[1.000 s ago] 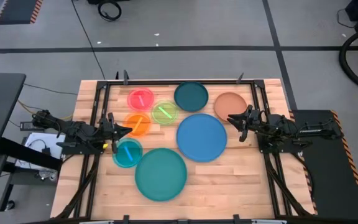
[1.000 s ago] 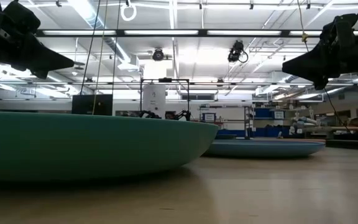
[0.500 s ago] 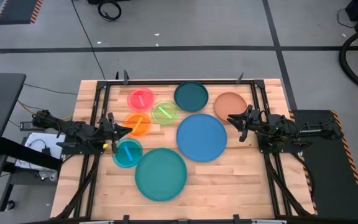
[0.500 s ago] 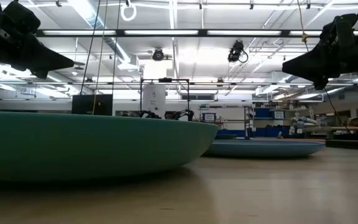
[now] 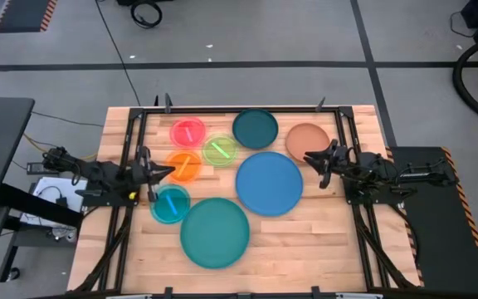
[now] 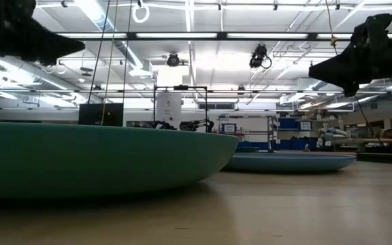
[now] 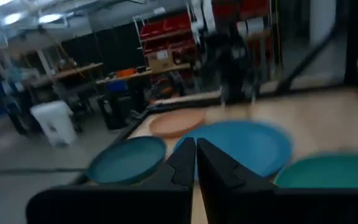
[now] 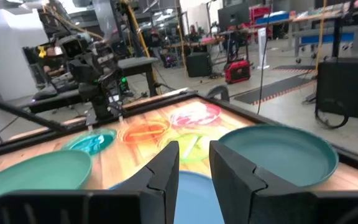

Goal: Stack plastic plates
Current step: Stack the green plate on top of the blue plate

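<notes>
Eight plates lie flat and apart on the wooden table: large blue [image 5: 269,183], large teal [image 5: 214,232], dark teal [image 5: 256,129], brownish-orange [image 5: 307,141], pink-red [image 5: 187,131], green [image 5: 220,150], orange [image 5: 183,166] and cyan [image 5: 171,204]. My left gripper [image 5: 164,172] [image 7: 196,155] hovers shut near the table's left edge, between the orange and cyan plates, above them. My right gripper [image 5: 310,159] [image 8: 194,163] hovers open at the near rim of the brownish-orange plate. Both show raised above the table in the low view, left [image 6: 79,46], right [image 6: 313,68].
A black metal frame [image 5: 222,109] runs along the table's far edge and down both sides. Bare wood [image 5: 322,241] lies right of the large teal plate, near the front edge. Workshop benches and shelving stand in the room beyond the table.
My left gripper has risen a little; in the low view its tip stands higher than before. The right arm and all plates have kept still.
</notes>
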